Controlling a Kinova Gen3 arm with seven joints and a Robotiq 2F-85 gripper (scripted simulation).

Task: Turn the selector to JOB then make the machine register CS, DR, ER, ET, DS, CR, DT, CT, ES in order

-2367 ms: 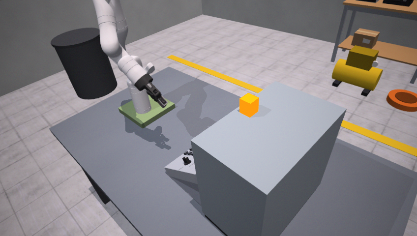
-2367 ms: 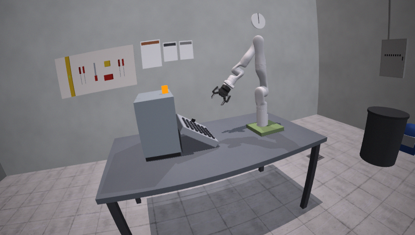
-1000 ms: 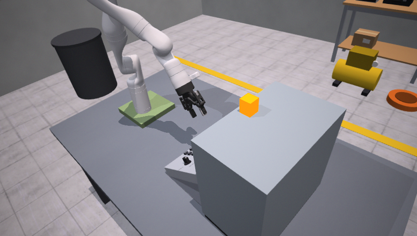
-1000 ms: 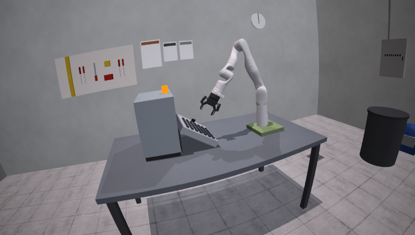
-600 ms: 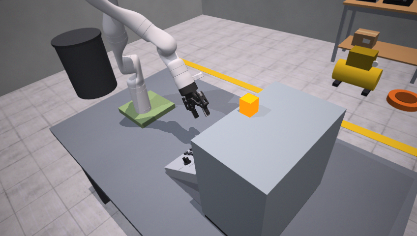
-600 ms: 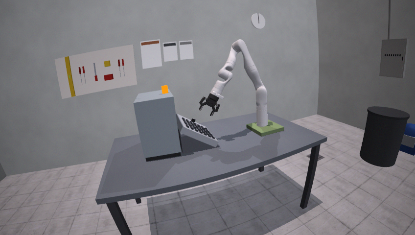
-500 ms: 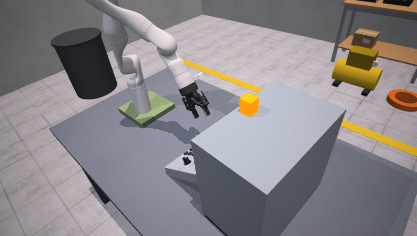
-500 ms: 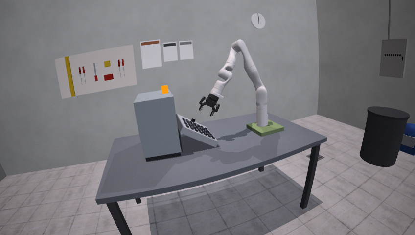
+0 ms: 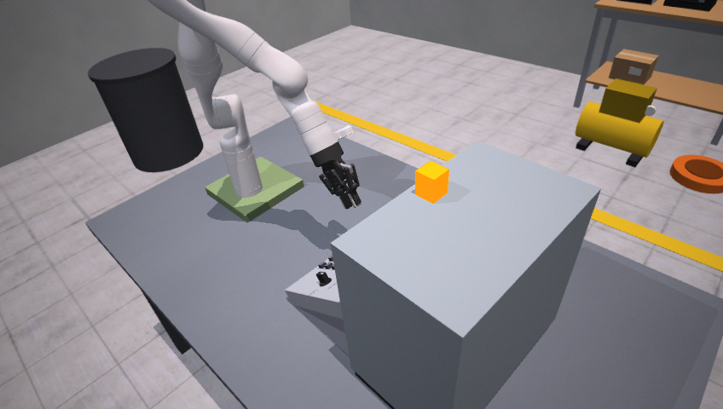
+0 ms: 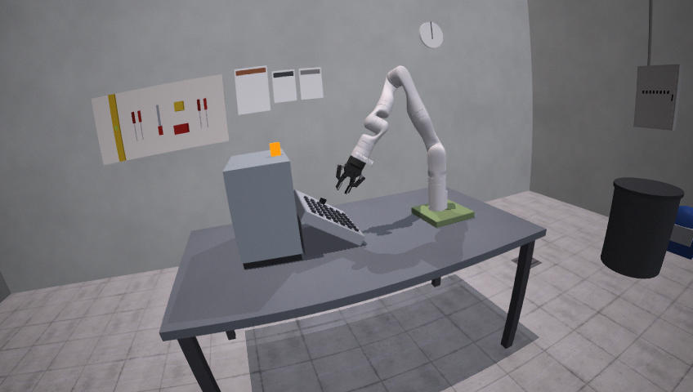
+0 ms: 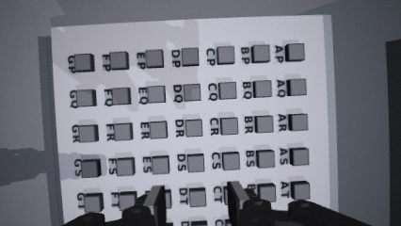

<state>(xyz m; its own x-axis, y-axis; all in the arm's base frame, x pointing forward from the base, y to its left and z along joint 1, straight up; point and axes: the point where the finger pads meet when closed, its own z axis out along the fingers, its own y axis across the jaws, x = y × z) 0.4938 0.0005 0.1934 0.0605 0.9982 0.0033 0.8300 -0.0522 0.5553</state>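
Observation:
The sloped keypad panel (image 10: 331, 220) leans against the grey machine box (image 10: 260, 208); in the top view only its corner (image 9: 314, 289) shows. The black selector knob (image 9: 322, 277) (image 10: 322, 199) sits at the panel's top corner. My gripper (image 9: 352, 199) (image 10: 349, 186) hovers in the air above the panel, apart from it. In the wrist view its fingers stand half closed with a gap and hold nothing. Between them lies key DT (image 11: 198, 197). Keys CS (image 11: 231, 160), DS (image 11: 195, 163), ES (image 11: 160, 165), CR (image 11: 229, 125), DR (image 11: 193, 127) and ER (image 11: 158, 129) are visible and unlit. ET is hidden by a finger.
An orange cube (image 9: 431, 181) sits on top of the machine box. The arm's green base plate (image 9: 253, 187) is at the table's far side. A dark bin (image 10: 639, 225) stands on the floor beside the table.

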